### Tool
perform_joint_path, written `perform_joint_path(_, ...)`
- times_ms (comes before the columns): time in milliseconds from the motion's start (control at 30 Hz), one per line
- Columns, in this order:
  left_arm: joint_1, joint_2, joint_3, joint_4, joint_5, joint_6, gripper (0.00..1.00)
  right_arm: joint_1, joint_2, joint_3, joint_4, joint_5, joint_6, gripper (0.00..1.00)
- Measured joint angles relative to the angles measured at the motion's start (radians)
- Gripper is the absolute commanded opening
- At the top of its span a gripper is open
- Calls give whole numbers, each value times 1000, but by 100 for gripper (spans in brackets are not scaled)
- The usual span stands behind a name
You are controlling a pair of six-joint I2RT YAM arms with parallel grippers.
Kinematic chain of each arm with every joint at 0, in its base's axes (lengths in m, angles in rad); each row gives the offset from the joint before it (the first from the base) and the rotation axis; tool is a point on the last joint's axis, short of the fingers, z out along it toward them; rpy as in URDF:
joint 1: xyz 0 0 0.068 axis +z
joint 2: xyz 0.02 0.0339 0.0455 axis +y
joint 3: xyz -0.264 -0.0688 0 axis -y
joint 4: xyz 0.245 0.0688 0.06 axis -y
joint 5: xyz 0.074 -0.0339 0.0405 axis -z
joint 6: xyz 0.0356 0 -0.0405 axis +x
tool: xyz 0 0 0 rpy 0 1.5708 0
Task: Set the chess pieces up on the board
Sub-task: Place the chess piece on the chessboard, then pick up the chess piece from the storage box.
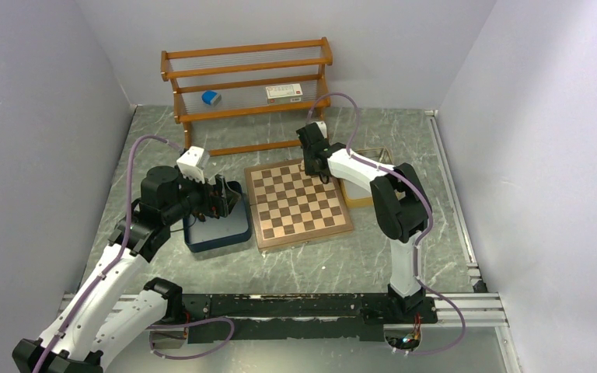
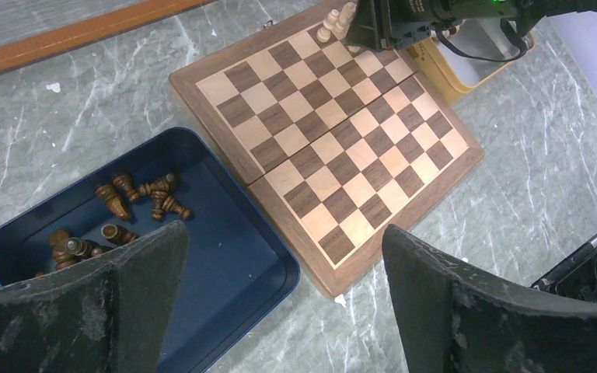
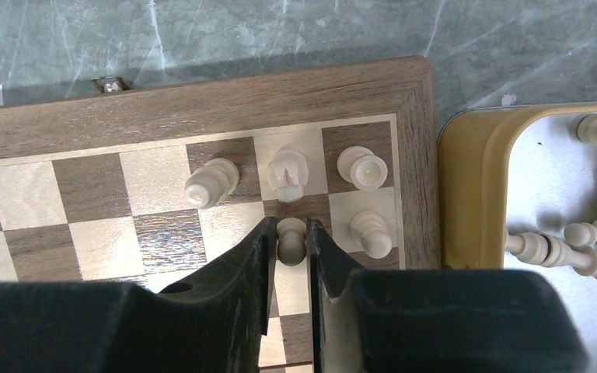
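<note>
Four cream chess pieces [image 3: 288, 172] were counted upright at the far right corner of the board [image 3: 202, 101]: three on the back row, and one corner pawn [image 3: 371, 231] on the second row. A fifth, the held pawn [image 3: 291, 235], was pinched between the fingers of the right end effector [image 3: 290, 242] over the second-row square just beside the corner pawn; whether its base was touching the wood could not be told. The spare cream pieces [image 3: 567, 241] were stored in the yellow tray [image 3: 466, 194], dark pieces [image 2: 136, 194] in the navy tray [image 2: 233, 256], above which the left end effector [image 2: 286, 233] was held spread wide and empty. Handling note: the held pawn was judged best lowered straight, centred on its square, and released by a slight opening only, one finger being close to the corner pawn.
</note>
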Motion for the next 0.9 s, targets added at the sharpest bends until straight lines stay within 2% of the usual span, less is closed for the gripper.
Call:
perform_joint_path(267,0,-6,0,0,0,0,99,0,5,41,-19,-1,0,30)
perform_joint_path(567,0,-14,0,0,0,0,99,0,-3,52,-60,0,-1,32)
perform_joint_path(900,0,-24,0,0,0,0,99,0,-138,45,-80,42,-27,34)
